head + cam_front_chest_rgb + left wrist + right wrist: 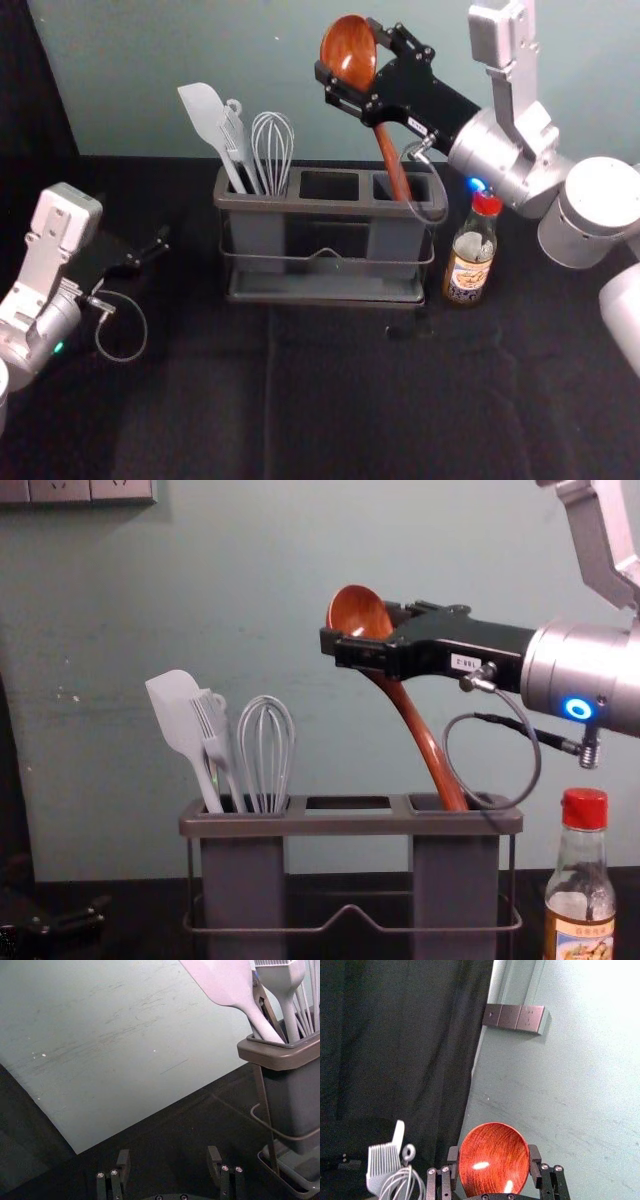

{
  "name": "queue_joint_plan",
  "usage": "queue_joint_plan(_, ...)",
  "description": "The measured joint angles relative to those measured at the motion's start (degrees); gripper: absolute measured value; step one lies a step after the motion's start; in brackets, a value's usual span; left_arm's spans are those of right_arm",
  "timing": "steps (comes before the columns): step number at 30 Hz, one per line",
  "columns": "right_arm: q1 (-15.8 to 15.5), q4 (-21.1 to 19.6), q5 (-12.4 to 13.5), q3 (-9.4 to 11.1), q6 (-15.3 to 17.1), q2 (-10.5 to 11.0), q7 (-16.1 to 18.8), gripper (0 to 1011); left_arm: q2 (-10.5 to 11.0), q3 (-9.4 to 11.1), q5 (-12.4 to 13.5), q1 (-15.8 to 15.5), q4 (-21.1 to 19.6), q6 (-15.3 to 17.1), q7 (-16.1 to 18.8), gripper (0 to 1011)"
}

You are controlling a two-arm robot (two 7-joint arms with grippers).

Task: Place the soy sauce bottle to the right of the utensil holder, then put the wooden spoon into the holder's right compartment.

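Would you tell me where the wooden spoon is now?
In the head view, the wooden spoon is right of centre, its bowl held by the right gripper, its handle reaching into the right compartment of the utensil holder.

"What stands on the black cloth (330, 400)?"
"The holder (330, 206), towards twelve o'clock."
"And the bottle (468, 272)?"
"Upright, just beside the holder, at its three o'clock."
"Creases?"
"Yes, towards six."

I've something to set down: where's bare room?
Black cloth lies bare before the grey plastic holder and between it and the left gripper. The holder's right is crowded: red-capped glass bottle and, above, right gripper holding a brown wooden spoon.
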Motion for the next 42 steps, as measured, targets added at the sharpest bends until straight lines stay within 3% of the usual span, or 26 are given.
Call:
queue_joint_plan(5,-1.0,-0.8,0.1,0.3,1.8,0.5,0.0,838,0.0,0.0,0.0,0.0,0.0,0.0,0.0,1005)
queue_joint_plan(15,-1.9,-3.9,3.2,0.3,10.2,3.6,3.1,838,0.0,0.0,0.0,0.0,0.0,0.0,0.0,1005)
queue_joint_plan(17,-2.4,-5.7,4.3,0.6,13.2,5.0,3.3,838,0.0,0.0,0.0,0.0,0.0,0.0,0.0,1005)
queue_joint_plan(24,-4.1,-10.0,7.2,1.3,18.9,8.2,3.7,838,0.0,0.0,0.0,0.0,0.0,0.0,0.0,1005)
queue_joint_plan(35,-7.9,-15.8,10.5,2.1,20.9,12.3,4.0,838,0.0,0.0,0.0,0.0,0.0,0.0,0.0,1005)
queue_joint_plan(42,-9.1,-17.1,11.4,1.8,21.4,13.8,3.6,838,0.0,0.0,0.0,0.0,0.0,0.0,0.0,1005)
